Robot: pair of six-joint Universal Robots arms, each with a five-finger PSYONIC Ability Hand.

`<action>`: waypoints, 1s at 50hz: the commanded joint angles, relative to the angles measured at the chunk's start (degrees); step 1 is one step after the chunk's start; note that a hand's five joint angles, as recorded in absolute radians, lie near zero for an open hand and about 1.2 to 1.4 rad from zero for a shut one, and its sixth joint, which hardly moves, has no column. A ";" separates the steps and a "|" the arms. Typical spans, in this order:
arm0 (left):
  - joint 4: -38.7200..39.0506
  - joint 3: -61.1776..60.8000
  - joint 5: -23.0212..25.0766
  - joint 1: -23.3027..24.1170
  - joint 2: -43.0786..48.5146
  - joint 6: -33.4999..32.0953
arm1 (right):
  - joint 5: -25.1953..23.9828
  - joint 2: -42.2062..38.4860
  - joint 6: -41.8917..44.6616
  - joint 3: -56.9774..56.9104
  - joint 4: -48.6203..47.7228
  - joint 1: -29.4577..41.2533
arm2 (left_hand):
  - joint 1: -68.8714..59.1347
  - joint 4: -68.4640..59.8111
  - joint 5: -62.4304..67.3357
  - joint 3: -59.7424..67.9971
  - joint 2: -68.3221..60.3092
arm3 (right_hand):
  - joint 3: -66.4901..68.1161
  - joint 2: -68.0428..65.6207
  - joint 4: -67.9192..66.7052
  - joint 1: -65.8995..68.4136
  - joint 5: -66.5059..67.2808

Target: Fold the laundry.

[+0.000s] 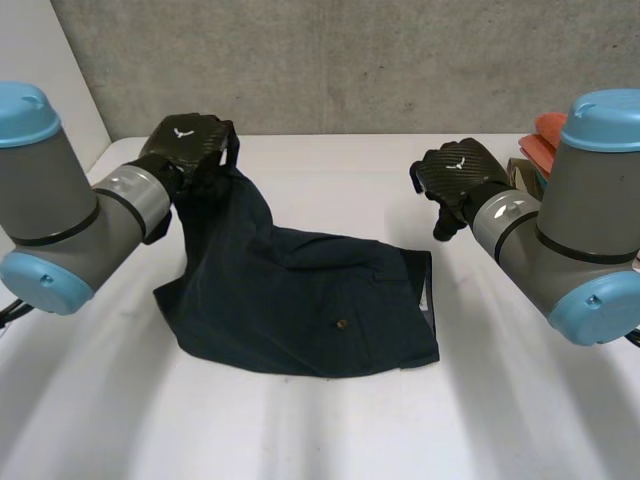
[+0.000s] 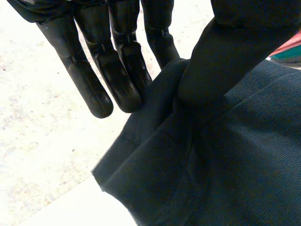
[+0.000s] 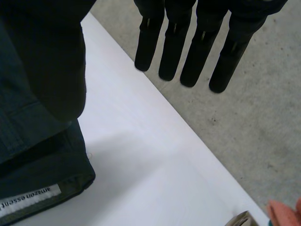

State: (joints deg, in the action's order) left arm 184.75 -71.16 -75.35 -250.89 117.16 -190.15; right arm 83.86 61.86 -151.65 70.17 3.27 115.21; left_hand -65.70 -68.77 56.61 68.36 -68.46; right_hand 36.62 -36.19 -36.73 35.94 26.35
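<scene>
A dark navy garment (image 1: 310, 310) lies bunched on the white table (image 1: 320, 430), with a small button on its front. One end of it is lifted at the back left, where my left hand (image 1: 190, 140) holds it. In the left wrist view the thumb pinches a fold of the garment (image 2: 225, 155) against the straight fingers (image 2: 117, 80). My right hand (image 1: 460, 170) hovers above the table, behind the garment's right end, with nothing in it. Its fingers (image 3: 174, 47) are straight and spread from the thumb. Below the thumb, the garment's hem (image 3: 28, 141) shows a white label (image 3: 28, 200).
Orange and red folded items (image 1: 545, 140) sit at the table's far right edge, close to my right arm. A piece of orange cloth (image 3: 282, 212) also shows in the right wrist view. The table's back edge runs just beyond both hands, with a grey wall behind.
</scene>
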 commanded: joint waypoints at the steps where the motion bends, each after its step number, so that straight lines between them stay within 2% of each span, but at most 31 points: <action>1: -1.50 -3.54 -1.46 2.25 -4.03 -0.13 | -0.62 2.03 -10.59 1.11 1.12 -1.91 | -14.30 -11.23 13.39 11.64 -11.54 | -20.81 20.38 20.92 -20.12 -20.54; 4: -1.41 -6.88 -1.46 2.25 -8.07 -0.13 | -2.90 3.79 -13.41 1.02 2.88 -3.06 | -14.30 -11.23 13.39 11.64 -11.54 | -22.33 21.90 22.44 -21.64 -22.06; 8: -1.41 -11.10 -1.46 2.33 -13.70 -0.05 | -7.04 2.22 -15.52 0.32 4.12 -3.59 | -14.30 -11.23 13.39 11.64 -11.54 | -21.16 20.73 21.26 -20.47 -20.89; 11: -1.33 -14.79 -1.55 2.51 -18.53 -0.05 | -9.23 -2.00 -16.84 -0.91 4.03 -2.89 | -14.30 -11.23 13.39 11.64 -11.54 | -19.98 19.55 20.09 -19.29 -19.71; 20: -0.98 -22.52 -1.46 2.60 -29.79 0.13 | -11.61 -14.12 -21.32 -9.08 3.50 0.63 | -14.30 -11.23 13.39 11.64 -11.54 | -12.59 12.16 12.69 -11.90 -12.31; 23: -0.98 -24.11 -1.46 2.60 -31.37 0.04 | -11.79 -17.91 -21.32 -10.84 3.24 1.95 | -14.30 -11.23 13.39 11.64 -11.54 | 4.33 -4.76 -4.23 5.02 4.61; 24: -1.06 -24.37 -1.46 2.60 -31.64 0.04 | -11.61 -18.44 -21.32 -11.11 3.32 2.04 | -14.30 -11.23 13.39 11.64 -11.54 | 16.40 -16.83 -16.30 17.09 16.67; 25: -0.98 -24.90 -1.46 2.60 -31.90 0.04 | -11.26 -18.62 -21.50 -11.46 3.15 1.95 | -14.30 -11.23 13.39 11.64 -11.54 | 43.11 -43.54 -43.00 43.79 43.38; 26: -0.98 -25.08 -1.46 2.60 -31.90 0.04 | -10.91 -18.27 -21.58 -11.46 2.89 1.95 | -14.30 -11.23 13.39 11.64 -11.54 | 43.38 -43.81 -43.27 44.06 43.65; 28: -1.15 -25.34 -1.46 2.60 -31.90 0.04 | -9.86 -16.52 -21.15 -11.11 2.36 1.60 | -14.30 -11.23 13.39 11.64 -11.54 | 43.38 -43.81 -43.27 44.06 43.65; 31: -1.15 -25.60 -1.46 2.51 -31.73 -0.05 | -8.36 -9.50 -20.44 -8.66 0.60 1.42 | -14.30 -11.23 13.39 11.64 -11.54 | 43.38 -43.81 -43.27 44.06 43.65; 32: -1.24 -25.61 -1.46 2.51 -31.73 -0.05 | -8.36 -4.43 -19.57 -6.99 -0.10 1.16 | -14.30 -11.23 13.39 11.64 -11.54 | 43.38 -43.81 -43.27 44.06 43.65; 34: -1.41 -25.08 -1.46 2.33 -31.90 -0.22 | -8.36 0.78 -17.99 -5.32 -0.72 0.63 | -14.30 -11.23 13.39 11.64 -11.54 | 43.38 -43.81 -43.27 44.06 43.65; 36: -1.68 -24.73 -1.55 2.07 -32.34 -0.40 | -8.36 7.61 -13.53 -2.95 -0.11 -0.77 | -14.30 -11.23 13.39 11.64 -11.54 | 43.38 -43.81 -43.27 44.06 43.65; 40: -2.03 -22.63 -1.73 1.89 -35.58 -3.11 | -7.57 16.16 -5.09 -1.09 1.91 -3.32 | -14.30 -11.23 13.39 11.64 -11.54 | 43.38 -43.81 -43.27 44.06 43.65; 44: -2.55 -20.43 -2.25 1.89 -39.18 -4.00 | -7.31 22.06 -0.32 -1.44 6.30 -3.59 | -14.30 -11.23 13.39 11.64 -11.54 | 43.38 -43.81 -43.27 44.06 43.65; 50: -3.17 -19.01 -4.80 1.89 -43.77 -4.00 | -7.39 30.33 0.74 -1.62 10.97 -3.94 | -14.30 -11.23 13.39 11.64 -11.54 | 43.38 -43.81 -43.27 44.06 43.65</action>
State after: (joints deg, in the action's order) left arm 182.19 -91.86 -77.93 -249.03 78.13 -193.86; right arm 76.45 84.02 -153.31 68.96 8.91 111.63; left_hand -65.70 -68.78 56.61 68.41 -68.67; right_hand 67.95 -67.52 -68.58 64.32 55.10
